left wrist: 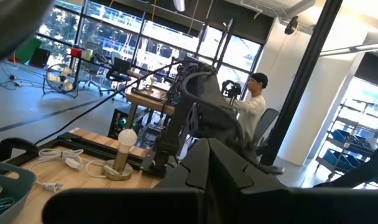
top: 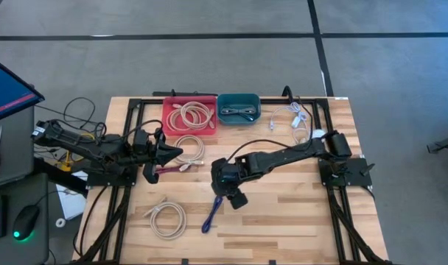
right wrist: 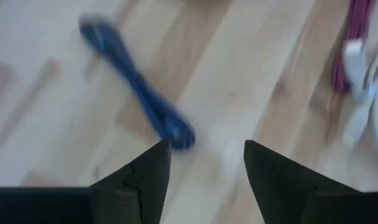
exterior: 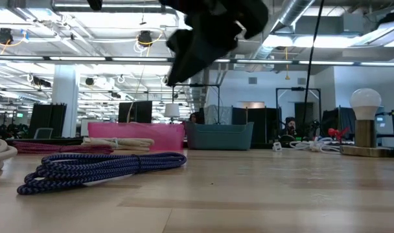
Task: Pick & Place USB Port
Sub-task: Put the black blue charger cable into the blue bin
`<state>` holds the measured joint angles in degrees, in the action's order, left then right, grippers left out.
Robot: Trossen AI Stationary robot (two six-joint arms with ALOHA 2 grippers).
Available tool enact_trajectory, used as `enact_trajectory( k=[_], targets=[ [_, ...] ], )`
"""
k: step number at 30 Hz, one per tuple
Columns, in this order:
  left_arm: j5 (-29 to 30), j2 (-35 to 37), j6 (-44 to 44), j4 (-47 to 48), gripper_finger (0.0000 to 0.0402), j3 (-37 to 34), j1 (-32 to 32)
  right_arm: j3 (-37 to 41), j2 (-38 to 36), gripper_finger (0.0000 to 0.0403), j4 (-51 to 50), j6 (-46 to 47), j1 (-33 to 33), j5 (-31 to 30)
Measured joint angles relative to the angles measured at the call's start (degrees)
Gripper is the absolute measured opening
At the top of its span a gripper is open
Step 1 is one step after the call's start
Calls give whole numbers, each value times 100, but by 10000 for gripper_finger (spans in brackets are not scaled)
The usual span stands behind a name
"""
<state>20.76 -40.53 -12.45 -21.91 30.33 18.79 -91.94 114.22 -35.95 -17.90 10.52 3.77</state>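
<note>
A blue braided USB cable (top: 211,214), bundled into a long loop, lies flat on the wooden table (top: 283,213) near its front middle; it also shows in the low view (exterior: 100,169) and the right wrist view (right wrist: 136,93). My right gripper (right wrist: 206,146) hangs part open a hand's breadth above the table at the cable's far end (right wrist: 179,134), fingers slanting down and touching nothing; it also shows in the high view (top: 221,196). My left gripper (top: 174,153) waits shut and raised at the table's left, holding nothing.
A red tray (top: 166,118) with a beige cable and a teal bin (top: 219,110) with a dark cable stand at the far edge. White cables (top: 298,121) lie at the back right. A beige coil (top: 167,218), another beige cable (top: 189,151) and a purple cable (top: 165,170) lie left of centre.
</note>
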Motion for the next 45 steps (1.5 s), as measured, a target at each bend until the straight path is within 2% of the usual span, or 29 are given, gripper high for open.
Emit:
enact_trajectory(
  k=[10,22,32,37,45],
  targets=[
    [-1,0,-2,2,11,0,2,-29,271,185,150,345,76,93],
    [-1,0,-2,4,11,0,0,-2,976,176,258,597,114,243],
    [-1,0,-2,2,11,0,0,-4,987,148,557,597,108,284],
    [-1,0,-2,2,11,0,0,61,989,129,598,682,107,504],
    [-1,0,-2,2,11,0,0,61,990,138,602,746,98,523]
  ],
)
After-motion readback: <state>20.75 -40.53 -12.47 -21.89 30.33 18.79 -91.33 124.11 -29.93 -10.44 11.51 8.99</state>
